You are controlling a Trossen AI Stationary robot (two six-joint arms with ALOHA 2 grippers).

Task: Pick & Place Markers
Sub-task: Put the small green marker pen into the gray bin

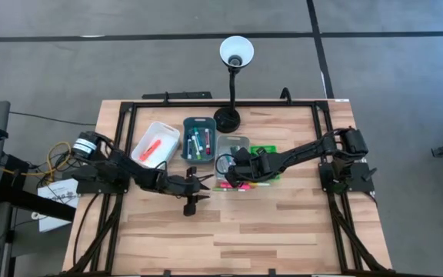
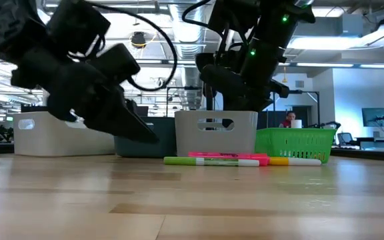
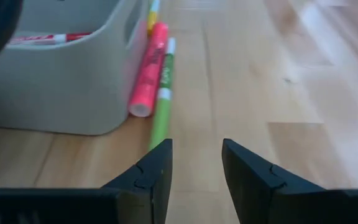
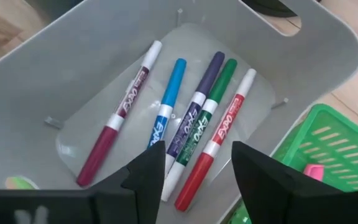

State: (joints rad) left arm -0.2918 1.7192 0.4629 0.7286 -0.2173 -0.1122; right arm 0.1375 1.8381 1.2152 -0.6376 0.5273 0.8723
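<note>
Three markers lie side by side on the table in front of the grey tray (image 1: 233, 148): a green marker (image 3: 161, 99), a thick pink marker (image 3: 149, 68) and a yellow one (image 2: 299, 161). My left gripper (image 3: 196, 168) is open and low over the table, just short of the green marker's near end and touching nothing. My right gripper (image 4: 194, 168) is open above the grey tray (image 4: 73, 68). Several markers lie flat on that tray's floor, among them a red marker (image 4: 219, 146), a green one (image 4: 210, 112) and a blue one (image 4: 166, 102).
A white tray (image 1: 156, 144) with orange-red markers and a teal tray (image 1: 198, 138) with several markers stand left of the grey one. A green basket (image 1: 266, 158) stands right of it, and a black desk lamp (image 1: 229, 115) stands behind. The near half of the table shows bare wood.
</note>
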